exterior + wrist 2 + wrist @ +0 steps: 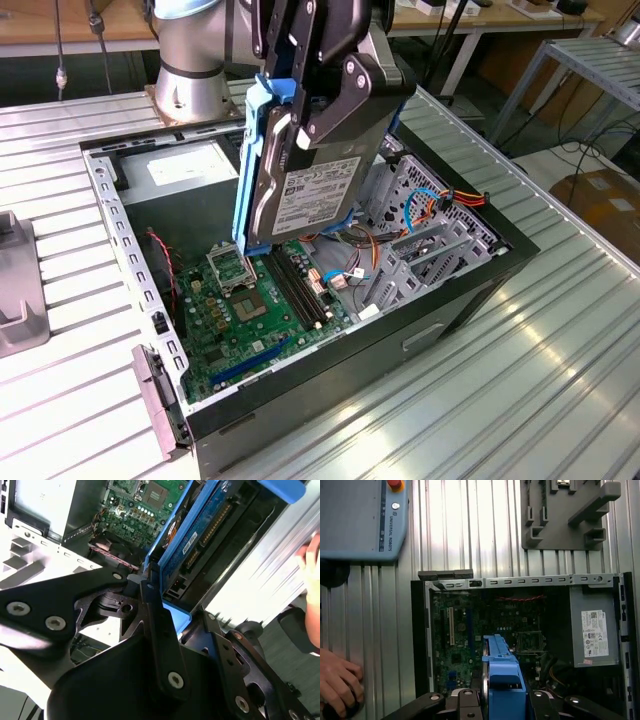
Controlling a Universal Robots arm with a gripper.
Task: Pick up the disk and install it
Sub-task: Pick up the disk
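Above the open computer case (130, 260), the gripper (300, 100) holds the disk (315, 195) on edge, nearly upright and leaning a little toward the exterior view's right. The fingers (345, 85) are closed on the disk's upper end, one black finger across the labelled face and the other behind it. The white label faces the camera, and the blue side rails (250, 170) frame the metal body. The disk's lower edge hangs over the green motherboard (240, 310), near the processor socket; whether it touches anything there cannot be told. It is outside the metal drive cage (420, 215), which sits in the case on the exterior view's right with coloured cables around it. The grey power supply (185, 170) lies at the far end of the case, near the arm's base (195, 50).

In the first wrist view the disk (502, 675) appears edge-on as a blue strip over the motherboard (465, 635), with the power supply (595, 632) to one side. On the ribbed metal worktop (450, 525) outside the case are a grey fixture block (565, 512), a grey-blue teach pendant (362, 517), and a person's hand (337, 682).

In the second wrist view the finger (160, 630) presses against the blue rail, and the disk (200, 535) shows its circuit-board side over the case interior
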